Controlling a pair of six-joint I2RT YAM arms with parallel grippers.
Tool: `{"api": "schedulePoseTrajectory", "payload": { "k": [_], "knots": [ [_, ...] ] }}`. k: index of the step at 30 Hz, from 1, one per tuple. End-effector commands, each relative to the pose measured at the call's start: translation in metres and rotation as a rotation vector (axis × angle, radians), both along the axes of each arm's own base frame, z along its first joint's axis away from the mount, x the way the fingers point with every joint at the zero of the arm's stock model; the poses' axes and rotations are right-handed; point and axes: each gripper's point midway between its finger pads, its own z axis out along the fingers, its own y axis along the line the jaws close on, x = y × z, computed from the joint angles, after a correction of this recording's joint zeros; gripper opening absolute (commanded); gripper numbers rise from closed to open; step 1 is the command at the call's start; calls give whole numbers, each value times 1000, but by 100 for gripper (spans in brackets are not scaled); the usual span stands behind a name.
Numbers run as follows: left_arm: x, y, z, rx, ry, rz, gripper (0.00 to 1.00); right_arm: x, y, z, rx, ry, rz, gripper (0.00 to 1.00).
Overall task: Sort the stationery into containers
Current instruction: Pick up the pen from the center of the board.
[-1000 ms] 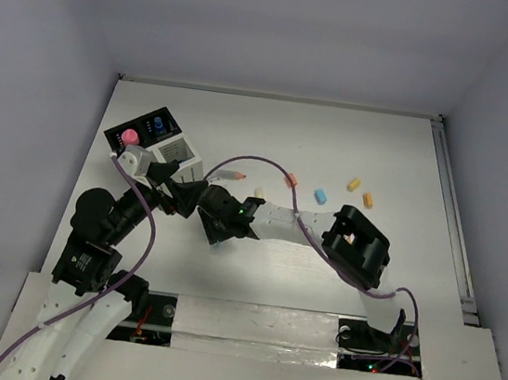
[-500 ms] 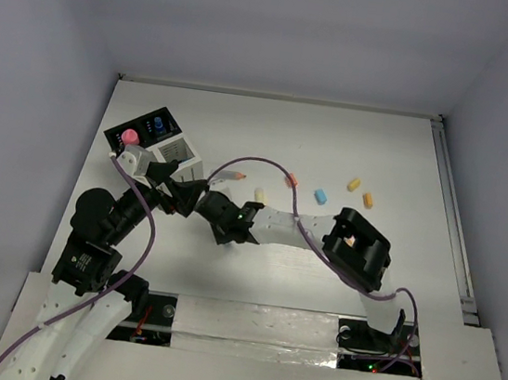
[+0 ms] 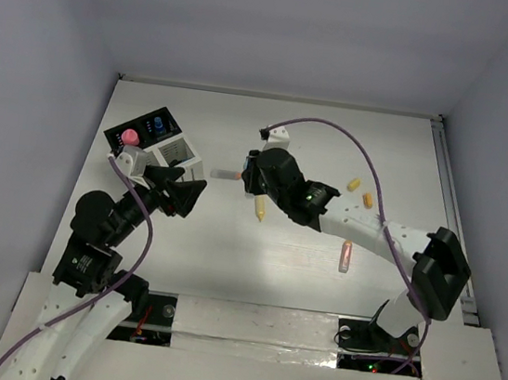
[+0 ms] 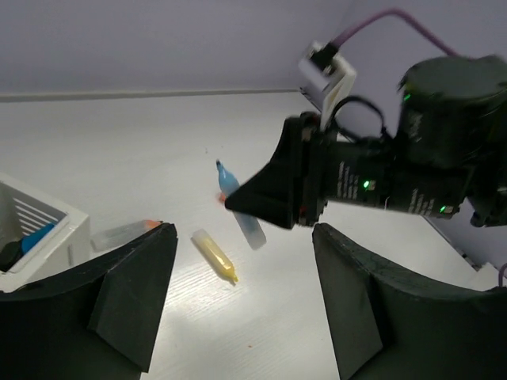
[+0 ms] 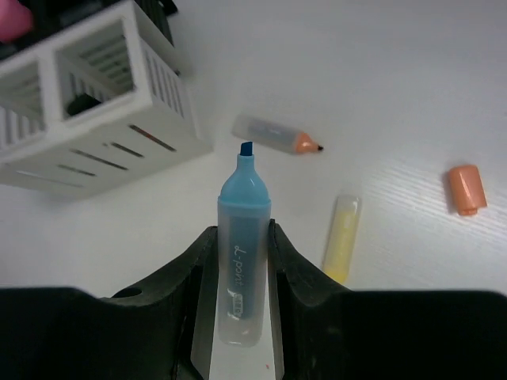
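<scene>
**Right gripper is holding the blue highlighter near the organizer**

The right gripper is pinching a light blue highlighter. Its jaws are standing narrow and are pressing on both sides of the barrel. The dark tip of the highlighter is sticking out beyond the jaws. It is pointing past the white corner of the organizer, which is sitting ahead of the jaws and a little to their left. The tip and the organizer are not touching.

On the table, a clear stick with an orange point is lying just beyond the highlighter tip. A yellow marker is lying just to the right of the right jaw. An orange cap is lying farther out on that same side. A pink marker is lying well behind these jaws, beside the right arm.

The left gripper is standing with its jaws wide apart and is holding nothing. In its wrist view, the yellow marker and the held highlighter are showing in the gap between the jaws. The clear stick is lying near the tip of the left-hand jaw. A white compartment with something blue inside is sitting outside that jaw.
</scene>
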Motion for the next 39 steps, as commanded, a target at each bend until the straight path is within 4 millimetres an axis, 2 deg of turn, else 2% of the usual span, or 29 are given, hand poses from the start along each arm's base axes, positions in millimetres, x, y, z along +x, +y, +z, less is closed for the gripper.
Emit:
{"api": "schedulePoseTrajectory", "payload": {
  "k": [1,2,7,11,20,25,29,35,39],
  "knots": [
    [4,-15,-17,-63,80,-66,65,3,17,54,155,-122,50,10],
    [5,-17,-13,-85,64,-73,64,3,23,70,208,-151,64,10],
    [12,-20,-32,-128,128,-67,61,-7,38,93,317,-166,142,10],
    [17,-33,-43,-146,171,-95,61,-11,48,112,373,-181,193,10],
    [31,-41,-60,-139,231,-76,60,-20,58,114,419,-163,252,10],
    [37,-47,-68,-135,246,-42,52,-28,65,113,453,-140,296,10],
    [38,-59,-70,-133,237,-53,52,-32,67,112,457,-126,316,11],
    [45,-60,-70,-127,226,-12,50,-36,66,106,458,-108,329,12],
    [47,-57,-71,-134,220,10,39,-40,64,103,459,-98,338,12]
  ]
}}
